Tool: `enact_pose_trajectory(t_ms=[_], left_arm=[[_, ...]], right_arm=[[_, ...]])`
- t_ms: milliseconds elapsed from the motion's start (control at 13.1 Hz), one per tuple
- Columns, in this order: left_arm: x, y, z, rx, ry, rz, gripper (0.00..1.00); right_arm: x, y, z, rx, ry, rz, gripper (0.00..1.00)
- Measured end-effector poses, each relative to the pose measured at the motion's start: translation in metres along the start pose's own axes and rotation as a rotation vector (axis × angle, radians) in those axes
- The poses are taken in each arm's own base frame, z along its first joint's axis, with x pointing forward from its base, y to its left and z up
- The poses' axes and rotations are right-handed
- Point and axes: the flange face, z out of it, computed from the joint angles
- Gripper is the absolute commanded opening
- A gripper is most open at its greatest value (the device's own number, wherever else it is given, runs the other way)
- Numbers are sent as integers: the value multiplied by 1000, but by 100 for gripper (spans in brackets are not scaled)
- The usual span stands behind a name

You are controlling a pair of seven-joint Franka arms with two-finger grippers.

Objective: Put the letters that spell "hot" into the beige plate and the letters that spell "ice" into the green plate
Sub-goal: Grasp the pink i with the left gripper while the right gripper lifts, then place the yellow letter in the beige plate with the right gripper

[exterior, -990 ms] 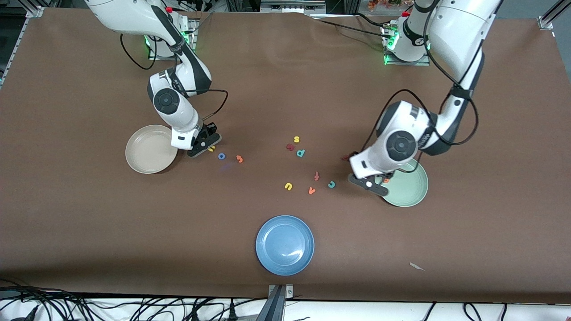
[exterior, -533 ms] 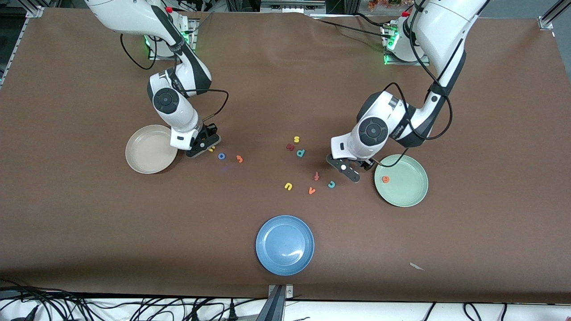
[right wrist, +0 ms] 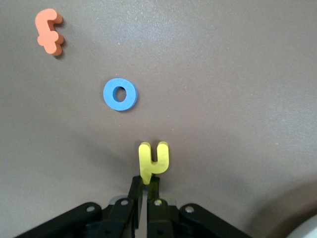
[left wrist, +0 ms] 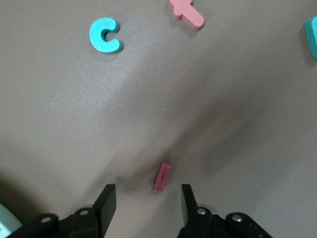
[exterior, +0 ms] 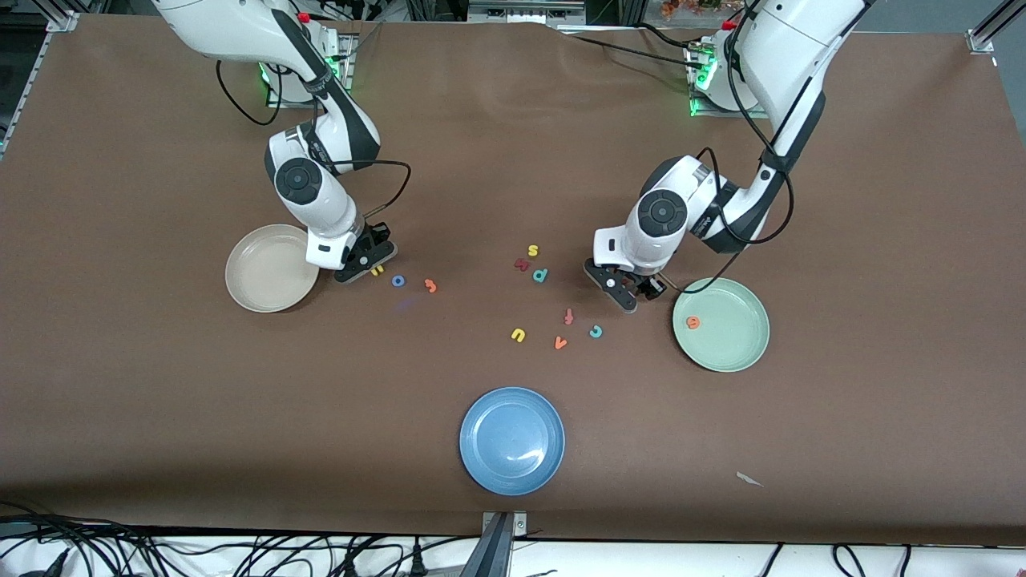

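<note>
My left gripper (left wrist: 143, 198) sits low over the maroon i (left wrist: 162, 176), between the teal p (exterior: 540, 275) and the green plate (exterior: 733, 353). The i lies on the table standing on its edge, a short bar whose long axis runs roughly along my fingers' reach, so its 2 flat faces turn toward my 2 fingers (left wrist: 105, 198). It sits in the gap between the tips, nearer 1 of them, touching neither. My jaws are parted around it and not yet grasping anything. I judge the coming squeeze turns on that alignment: closing straight across the thin dimension should pinch it cleanly.

The teal c (left wrist: 104, 35) lies on the table well apart from the i, near the red-orange f (left wrist: 187, 12); the orange e (exterior: 692, 322) already rests in the green plate.

My right gripper (right wrist: 145, 196) is clenched on 1 leg of the yellow h (right wrist: 153, 161), low over the table just beside the beige plate (exterior: 240, 280). The blue o (right wrist: 120, 94) lies near it and the orange t (right wrist: 50, 31) farther on, both toward the left arm's end.
</note>
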Motion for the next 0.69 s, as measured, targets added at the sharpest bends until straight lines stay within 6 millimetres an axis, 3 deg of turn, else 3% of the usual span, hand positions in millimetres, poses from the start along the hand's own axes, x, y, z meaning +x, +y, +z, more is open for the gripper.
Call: enact_pose_trajectory(t_ms=[305,457,533,685], left_arm=[[1,2,3,10,26,19,58],[0,3,5,9,29,24,44],[0,5,6,7,28,28,33],[0,9,7,8,25,41,26]], right_arm=[[6,1,-9,-4,22,47,0],[13,8,-28,-16,60,90,0],[14,19,-40,-27,74,114,0],[5,58,-67,-51,65,188,0]])
